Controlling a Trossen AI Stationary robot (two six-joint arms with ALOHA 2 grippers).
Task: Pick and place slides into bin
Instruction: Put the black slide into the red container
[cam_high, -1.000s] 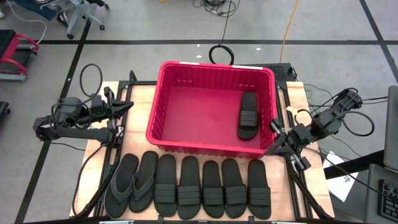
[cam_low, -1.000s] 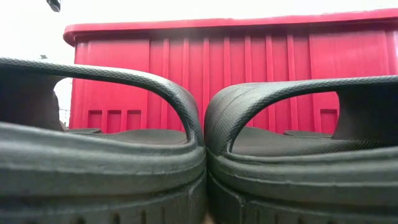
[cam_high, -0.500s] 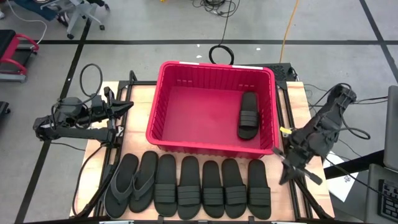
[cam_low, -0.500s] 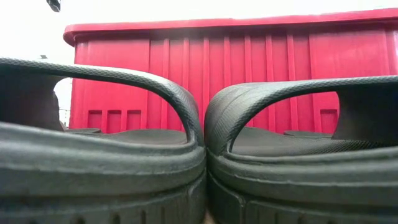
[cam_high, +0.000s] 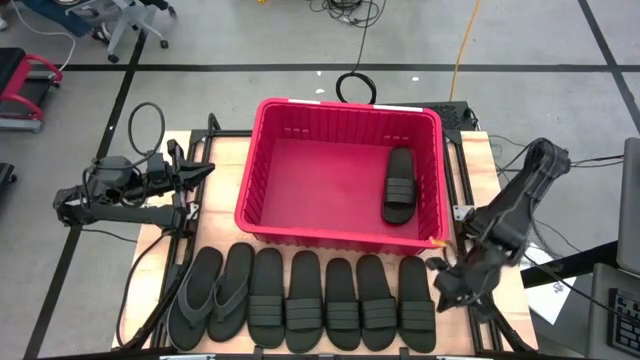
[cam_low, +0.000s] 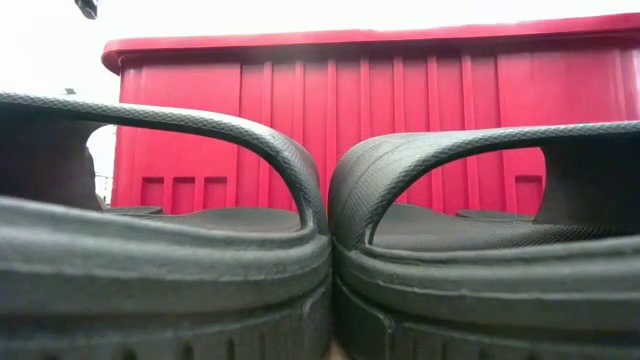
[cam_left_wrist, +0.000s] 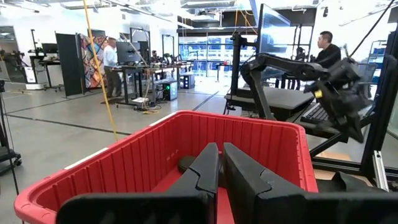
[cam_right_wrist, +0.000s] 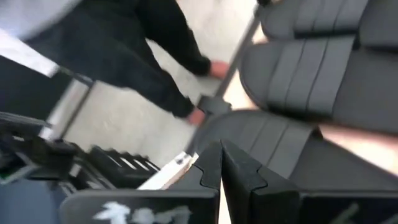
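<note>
Slides (cam_high: 313, 300) rowed; right pincer (cam_high: 447, 292) beside (closed).

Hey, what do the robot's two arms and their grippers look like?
Both are dark, jointed arms with looping black cables. The left gripper and right gripper each end in two matte black, angular fingers. A small yellow mark shows on the right arm.

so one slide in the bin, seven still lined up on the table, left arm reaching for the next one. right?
Wrong arm. The high view shows the right gripper beside the row's end slide; the left gripper waits beside the bin. One slide in the bin, seven left: correct.
</note>
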